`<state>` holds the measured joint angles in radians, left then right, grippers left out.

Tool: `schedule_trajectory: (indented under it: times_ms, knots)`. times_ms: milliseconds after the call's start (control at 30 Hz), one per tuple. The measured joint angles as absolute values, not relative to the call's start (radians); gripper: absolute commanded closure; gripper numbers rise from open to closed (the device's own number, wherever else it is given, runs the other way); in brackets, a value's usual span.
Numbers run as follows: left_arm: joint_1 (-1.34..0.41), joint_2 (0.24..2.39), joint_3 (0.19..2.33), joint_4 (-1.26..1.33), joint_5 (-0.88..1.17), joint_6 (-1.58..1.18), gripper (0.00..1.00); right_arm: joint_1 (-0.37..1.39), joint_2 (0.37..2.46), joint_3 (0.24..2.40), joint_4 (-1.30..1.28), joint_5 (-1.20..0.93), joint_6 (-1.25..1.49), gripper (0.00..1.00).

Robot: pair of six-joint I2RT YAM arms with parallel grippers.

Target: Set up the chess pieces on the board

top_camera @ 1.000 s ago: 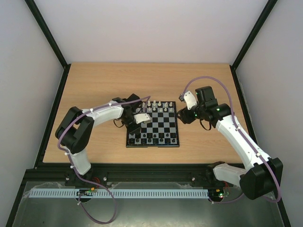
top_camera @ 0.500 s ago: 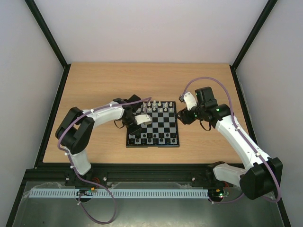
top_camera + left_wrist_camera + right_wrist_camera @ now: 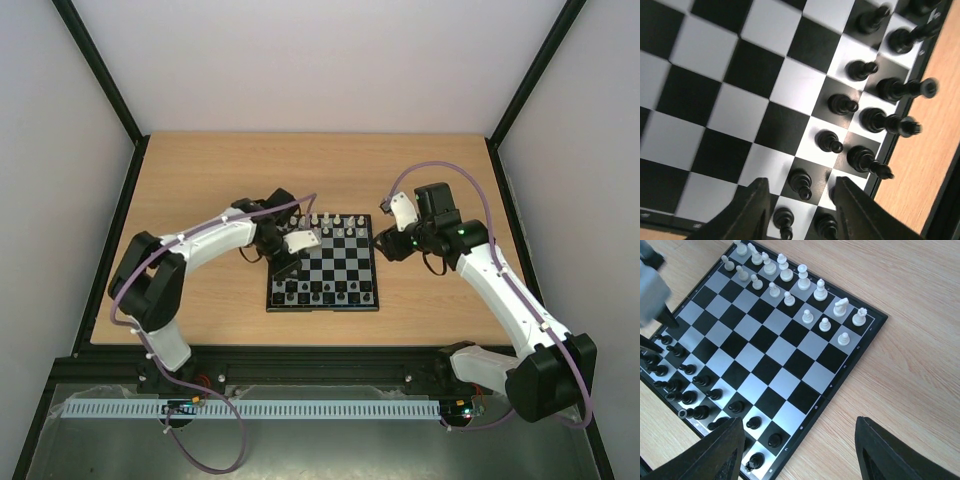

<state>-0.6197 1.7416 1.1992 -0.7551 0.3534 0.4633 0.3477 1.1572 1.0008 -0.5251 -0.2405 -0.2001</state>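
The board (image 3: 322, 308) lies mid-table with white chess pieces (image 3: 335, 225) in its two far rows and black chess pieces (image 3: 320, 292) in its two near rows. My left gripper (image 3: 284, 264) hovers over the board's near left corner. In the left wrist view it (image 3: 802, 210) is open, with its fingers either side of a black pawn (image 3: 801, 182) and not touching it; the board's squares (image 3: 730, 110) fill that view. My right gripper (image 3: 390, 240) hangs open and empty by the board's right edge. In the right wrist view it (image 3: 800, 450) is above the rim (image 3: 816, 406).
The wooden table (image 3: 200, 180) surrounds the board, bounded by black frame rails (image 3: 115, 230) left and right. The left gripper shows as a grey blur (image 3: 650, 295) at the top left of the right wrist view. Bare wood (image 3: 910, 365) lies right of the board.
My left arm has reached further out, and its gripper has shifted slightly toward the far side. The right arm has not moved.
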Motion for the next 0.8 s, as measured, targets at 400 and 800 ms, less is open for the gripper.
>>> schedule_trajectory:
  times_ms: [400, 800]
  knots:
    - [-0.345, 1.468, 1.242, -0.669, 0.435, 0.356, 0.01, 0.248, 1.167, 1.006, -0.426, -0.084, -0.043, 0.02]
    - [-0.171, 1.269, 1.031, -0.382, 0.293, 0.057, 0.01, 0.246, 1.185, 1.085, -0.303, 0.313, 0.173, 0.01]
